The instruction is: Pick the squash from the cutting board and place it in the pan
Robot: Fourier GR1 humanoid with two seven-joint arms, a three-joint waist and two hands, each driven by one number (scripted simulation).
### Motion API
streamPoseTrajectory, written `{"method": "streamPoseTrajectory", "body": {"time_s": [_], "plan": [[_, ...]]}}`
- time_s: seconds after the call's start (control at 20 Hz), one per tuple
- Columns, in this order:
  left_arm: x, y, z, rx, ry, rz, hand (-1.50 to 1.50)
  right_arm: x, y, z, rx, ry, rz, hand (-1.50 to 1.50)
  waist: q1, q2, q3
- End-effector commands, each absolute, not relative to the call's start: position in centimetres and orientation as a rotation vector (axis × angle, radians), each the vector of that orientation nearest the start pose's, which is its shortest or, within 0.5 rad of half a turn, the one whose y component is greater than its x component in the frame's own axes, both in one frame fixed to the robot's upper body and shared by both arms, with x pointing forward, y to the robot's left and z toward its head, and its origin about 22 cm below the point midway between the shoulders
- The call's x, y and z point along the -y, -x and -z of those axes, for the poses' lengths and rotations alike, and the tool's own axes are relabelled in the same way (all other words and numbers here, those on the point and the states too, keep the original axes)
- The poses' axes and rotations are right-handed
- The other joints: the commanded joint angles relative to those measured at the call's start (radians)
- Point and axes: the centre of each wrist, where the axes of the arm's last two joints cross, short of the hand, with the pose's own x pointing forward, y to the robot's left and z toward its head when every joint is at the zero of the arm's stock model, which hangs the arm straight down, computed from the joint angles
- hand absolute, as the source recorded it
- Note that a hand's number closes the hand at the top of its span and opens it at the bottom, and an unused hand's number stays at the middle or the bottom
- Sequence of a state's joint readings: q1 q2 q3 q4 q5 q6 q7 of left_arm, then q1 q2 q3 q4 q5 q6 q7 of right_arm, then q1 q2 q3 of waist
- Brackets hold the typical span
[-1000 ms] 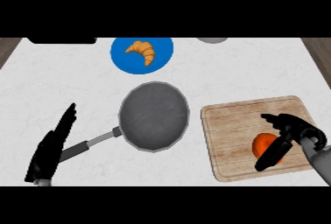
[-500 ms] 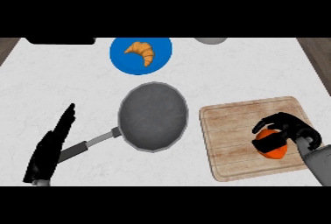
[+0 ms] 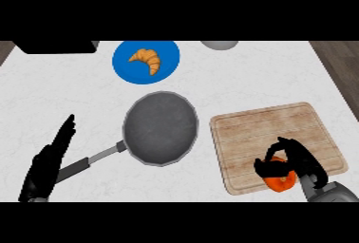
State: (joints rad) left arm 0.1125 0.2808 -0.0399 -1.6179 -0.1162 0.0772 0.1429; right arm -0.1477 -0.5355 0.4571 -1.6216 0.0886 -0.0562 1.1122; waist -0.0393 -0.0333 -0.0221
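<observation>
Curling round the orange squash on the cutting board, the right robot hand is pinching it; it is looking smooth, rounded, probably firm (likely slippery); gripping across its middle seems safest; the left robot hand is lying spread.

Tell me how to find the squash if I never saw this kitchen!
Look at the wooden cutting board on the counter's right side, beside the grey pan. At its near edge, the right robot hand curls around the squash. It's the only orange thing on the board.
</observation>
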Motion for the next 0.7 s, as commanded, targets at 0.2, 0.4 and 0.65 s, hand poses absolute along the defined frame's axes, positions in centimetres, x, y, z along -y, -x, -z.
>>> {"method": "streamPoseTrajectory", "body": {"time_s": [0.2, 0.4, 0.65], "plan": [[-30.2, -20.9, -0.4, 1.324, -0.408, 0.181, 0.00, 22.5, -20.3, -1.1, 0.409, 0.854, -0.423, 1.50, -0.083, -0.013, 0.003], [-30.9, -20.1, 0.1, 1.299, -0.434, 0.194, 0.00, 22.5, -20.9, -4.2, 0.651, 1.100, -0.431, 1.50, -0.080, -0.023, 0.000], [-31.2, -19.8, 0.3, 1.287, -0.413, 0.202, 0.00, 21.0, -21.4, -8.7, 0.900, 1.341, -0.425, 1.50, -0.058, -0.018, 0.002]]}}
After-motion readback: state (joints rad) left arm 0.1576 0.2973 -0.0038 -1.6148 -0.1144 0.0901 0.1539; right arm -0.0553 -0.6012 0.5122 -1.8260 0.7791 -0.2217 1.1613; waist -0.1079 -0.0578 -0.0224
